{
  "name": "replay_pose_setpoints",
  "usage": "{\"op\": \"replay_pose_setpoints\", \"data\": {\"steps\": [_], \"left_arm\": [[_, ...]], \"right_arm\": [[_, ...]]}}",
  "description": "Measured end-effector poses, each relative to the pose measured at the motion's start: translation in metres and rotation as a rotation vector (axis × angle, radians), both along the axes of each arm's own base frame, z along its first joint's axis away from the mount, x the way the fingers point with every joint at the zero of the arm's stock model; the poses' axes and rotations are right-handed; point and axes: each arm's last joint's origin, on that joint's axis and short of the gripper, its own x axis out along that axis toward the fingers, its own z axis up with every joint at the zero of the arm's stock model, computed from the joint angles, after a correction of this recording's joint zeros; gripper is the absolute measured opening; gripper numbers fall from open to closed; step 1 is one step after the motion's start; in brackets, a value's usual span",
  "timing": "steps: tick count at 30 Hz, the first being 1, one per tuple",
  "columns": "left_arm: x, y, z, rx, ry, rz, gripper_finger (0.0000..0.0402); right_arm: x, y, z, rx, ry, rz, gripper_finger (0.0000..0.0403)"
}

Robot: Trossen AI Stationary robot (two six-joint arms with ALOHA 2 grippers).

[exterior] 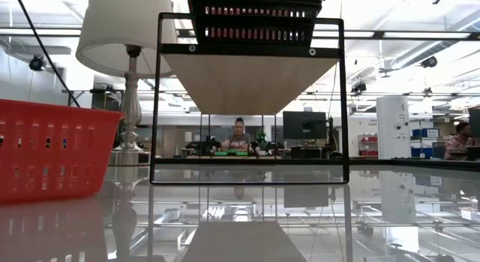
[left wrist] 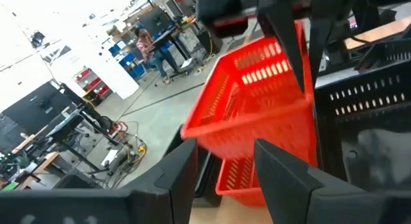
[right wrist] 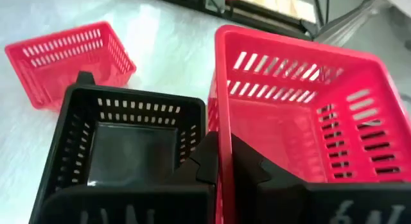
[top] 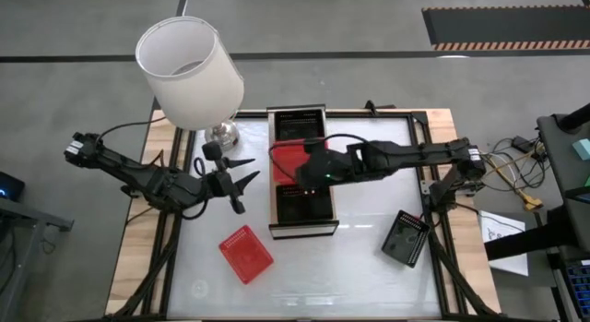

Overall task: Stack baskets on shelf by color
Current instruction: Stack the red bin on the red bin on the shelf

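Note:
The shelf (top: 301, 232) stands mid-table, running near to far. On it are a black basket (top: 297, 128) at the far end, another black basket (top: 304, 204) at the near end, and a red basket (top: 291, 161) between them. My right gripper (top: 309, 170) is shut on that red basket (right wrist: 302, 121). In the left wrist view a second red basket (left wrist: 239, 179) shows under it. My left gripper (top: 241, 184) hangs open just left of the shelf, touching nothing. A loose red basket (top: 246, 254) and a loose black basket (top: 406, 237) lie on the tabletop. My right gripper pinches the red basket's side wall (right wrist: 221, 115) on the side next to the near black basket (right wrist: 122, 140), one finger inside the basket and one outside. The fingers reach in from the table's right, slanting down. The basket sits tilted over the second red basket below it.
A lamp with a white shade (top: 189, 73) stands at the table's far left, close to my left arm. In the low view the loose red basket (exterior: 52, 149) fills the left side. Cables and boxes lie past the table's right edge.

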Motion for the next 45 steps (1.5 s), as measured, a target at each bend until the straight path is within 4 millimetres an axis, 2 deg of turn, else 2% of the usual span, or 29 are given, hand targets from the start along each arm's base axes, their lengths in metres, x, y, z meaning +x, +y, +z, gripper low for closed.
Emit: {"op": "replay_pose_setpoints", "data": {"steps": [6,11,18,32,45], "left_arm": [[-0.002,0.001,-0.017,-0.009,-0.012,0.001,0.0138],[-0.001,0.001,-0.026,-0.003,-0.003,0.001,0.0138],[-0.002,0.001,-0.024,-0.01,-0.023,0.006,0.0138],[-0.002,0.001,-0.026,-0.005,-0.015,0.006,0.0138],[-0.002,0.001,-0.028,-0.001,-0.01,0.006,0.0138]], "right_arm": [[-0.014,-0.004,-0.013,0.005,-0.082,-0.03,0.0009],[-0.013,-0.011,-0.025,0.001,-0.084,-0.044,0.0009],[-0.004,-0.017,-0.038,-0.029,-0.039,-0.012,0.0009],[-0.002,-0.039,-0.04,0.074,-0.034,0.019,0.0008],[0.004,-0.039,-0.048,0.087,-0.01,0.004,0.0009]]}}
